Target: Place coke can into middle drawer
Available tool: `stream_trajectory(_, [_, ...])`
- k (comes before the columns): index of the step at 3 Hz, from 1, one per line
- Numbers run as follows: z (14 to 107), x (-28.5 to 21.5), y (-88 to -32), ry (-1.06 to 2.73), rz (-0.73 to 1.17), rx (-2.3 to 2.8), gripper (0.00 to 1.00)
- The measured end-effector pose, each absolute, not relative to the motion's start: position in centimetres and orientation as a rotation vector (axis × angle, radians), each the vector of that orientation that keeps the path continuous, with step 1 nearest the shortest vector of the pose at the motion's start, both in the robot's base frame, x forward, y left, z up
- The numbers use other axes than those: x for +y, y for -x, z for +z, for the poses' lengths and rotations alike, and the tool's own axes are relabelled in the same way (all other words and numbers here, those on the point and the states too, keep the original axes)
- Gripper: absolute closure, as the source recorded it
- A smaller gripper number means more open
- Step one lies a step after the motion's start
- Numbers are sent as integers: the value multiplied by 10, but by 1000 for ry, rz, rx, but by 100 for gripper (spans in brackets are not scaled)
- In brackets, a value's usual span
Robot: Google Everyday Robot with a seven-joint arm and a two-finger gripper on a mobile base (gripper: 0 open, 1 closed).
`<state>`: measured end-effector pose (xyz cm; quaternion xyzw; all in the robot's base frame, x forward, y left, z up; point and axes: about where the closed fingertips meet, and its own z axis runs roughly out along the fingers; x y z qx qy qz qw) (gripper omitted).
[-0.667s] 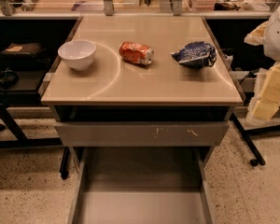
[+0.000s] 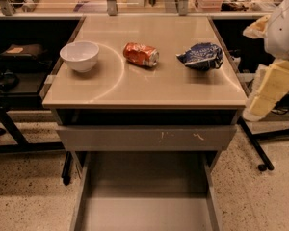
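The coke can (image 2: 140, 54) lies on its side on the beige tabletop, between the white bowl and the chip bag, silver end pointing right. The middle drawer (image 2: 147, 201) is pulled open below the table's front, and its flat grey floor holds nothing. Above it is the shut grey drawer front with pale scratches (image 2: 147, 137). My white arm and cream gripper fingers (image 2: 274, 76) show at the right edge, beside the table. My gripper itself is open.
A white bowl (image 2: 80, 56) stands at the table's left. A crumpled blue and white chip bag (image 2: 201, 56) lies at the right. Dark shelving with clutter flanks the table on both sides. Speckled floor surrounds the open drawer.
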<state>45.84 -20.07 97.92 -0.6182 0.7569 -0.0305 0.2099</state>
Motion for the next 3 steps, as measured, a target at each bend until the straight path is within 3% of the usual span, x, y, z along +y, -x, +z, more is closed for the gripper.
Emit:
stream_trajectory(2, [968,-159,-510,1744,-19,1817,0])
stream_trajectory(3, [968,-159,-510,1744,-19,1817,0])
